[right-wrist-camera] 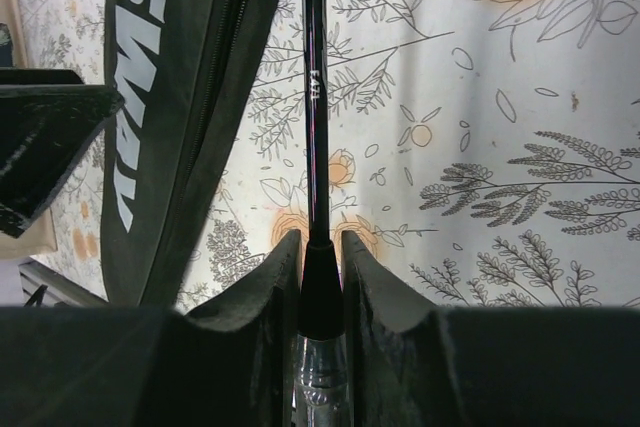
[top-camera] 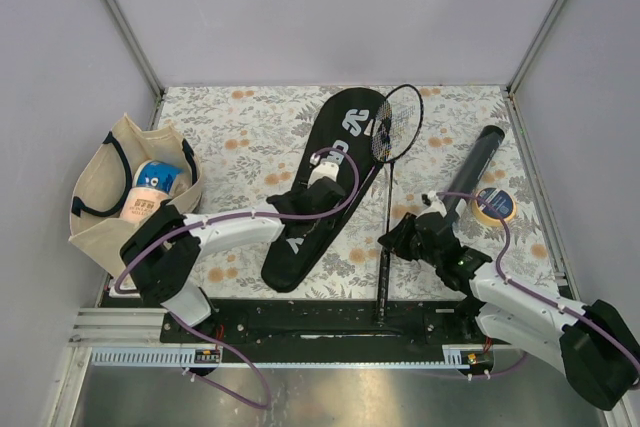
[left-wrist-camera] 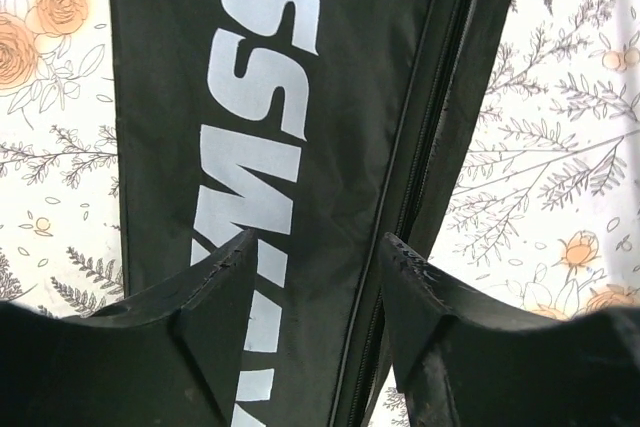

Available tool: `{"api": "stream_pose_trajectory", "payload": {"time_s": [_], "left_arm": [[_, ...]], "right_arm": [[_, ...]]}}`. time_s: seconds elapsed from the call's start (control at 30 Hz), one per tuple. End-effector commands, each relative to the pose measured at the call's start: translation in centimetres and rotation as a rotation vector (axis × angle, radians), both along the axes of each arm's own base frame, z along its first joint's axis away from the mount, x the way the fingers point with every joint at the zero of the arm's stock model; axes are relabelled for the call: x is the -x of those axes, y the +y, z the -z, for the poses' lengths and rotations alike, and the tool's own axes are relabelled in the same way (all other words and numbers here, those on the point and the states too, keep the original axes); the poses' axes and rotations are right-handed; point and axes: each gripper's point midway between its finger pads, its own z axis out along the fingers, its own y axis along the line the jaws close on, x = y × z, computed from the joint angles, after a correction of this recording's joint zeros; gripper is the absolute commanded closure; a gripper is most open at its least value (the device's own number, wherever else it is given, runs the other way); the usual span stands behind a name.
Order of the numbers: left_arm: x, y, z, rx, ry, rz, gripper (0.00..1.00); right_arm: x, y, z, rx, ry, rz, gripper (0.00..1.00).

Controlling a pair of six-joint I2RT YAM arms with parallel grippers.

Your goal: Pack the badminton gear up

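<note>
The black cover lettered "CROSSWAY" point(top-camera: 300, 237) lies slantwise mid-table. My left gripper point(top-camera: 330, 162) hovers over it, open and empty; in the left wrist view its fingers point(left-wrist-camera: 225, 277) straddle the cover point(left-wrist-camera: 330, 97) and its zipper edge point(left-wrist-camera: 405, 207). One thin black racquet point(top-camera: 398, 122) lies with its head on the cover's top and its shaft running toward me. My right gripper point(top-camera: 390, 242) is shut on that racquet point(right-wrist-camera: 313, 97) where the shaft meets the handle point(right-wrist-camera: 320, 277). The black tube point(top-camera: 475, 172) lies at the right. A second racquet and the shuttlecocks are out of view.
The beige tote bag point(top-camera: 105, 217) stands at the left edge with a white, blue and orange item inside. The tape roll with blue centre point(top-camera: 493, 205) lies beside the tube. White walls close in the floral table point(top-camera: 250, 137) on three sides.
</note>
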Motion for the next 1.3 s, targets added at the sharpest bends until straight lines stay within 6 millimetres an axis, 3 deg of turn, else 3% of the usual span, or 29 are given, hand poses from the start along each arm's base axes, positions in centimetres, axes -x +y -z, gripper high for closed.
{"api": "stream_pose_trajectory", "payload": {"time_s": [0.0, 0.17, 0.37, 0.57, 0.77, 0.87, 1.07, 1.27], "left_arm": [[0.5, -0.8, 0.4, -0.036, 0.028, 0.113, 0.45], [0.4, -1.2, 1.8, -0.081, 0.050, 0.152, 0.45], [0.1, -2.2, 3.8, -0.130, 0.092, 0.193, 0.45], [0.5, -3.1, 4.5, -0.162, 0.104, 0.234, 0.43], [0.9, -2.6, 5.8, -0.198, 0.124, 0.230, 0.43], [0.9, -2.1, 6.6, -0.228, 0.128, 0.205, 0.53], [0.3, -1.6, 5.7, -0.225, 0.096, 0.148, 0.99], [-0.4, -0.5, 4.4, -0.010, 0.138, 0.021, 1.00]], "right_arm": [[-1.4, 1.6, -4.4, -0.106, -0.103, -0.014, 1.00], [-1.2, 0.8, -6.3, -0.121, -0.146, 0.006, 1.00], [-0.2, -0.4, -6.6, -0.114, -0.147, 0.029, 1.00], [-0.1, -0.9, -7.3, -0.115, -0.174, 0.043, 1.00], [-0.1, -1.1, -7.5, -0.115, -0.185, 0.051, 1.00], [-0.2, -1.2, -7.7, -0.116, -0.190, 0.052, 1.00], [-0.1, -0.9, -7.7, -0.117, -0.183, 0.037, 1.00], [-0.7, -1.4, -9.9, -0.074, -0.232, 0.037, 1.00]]}}
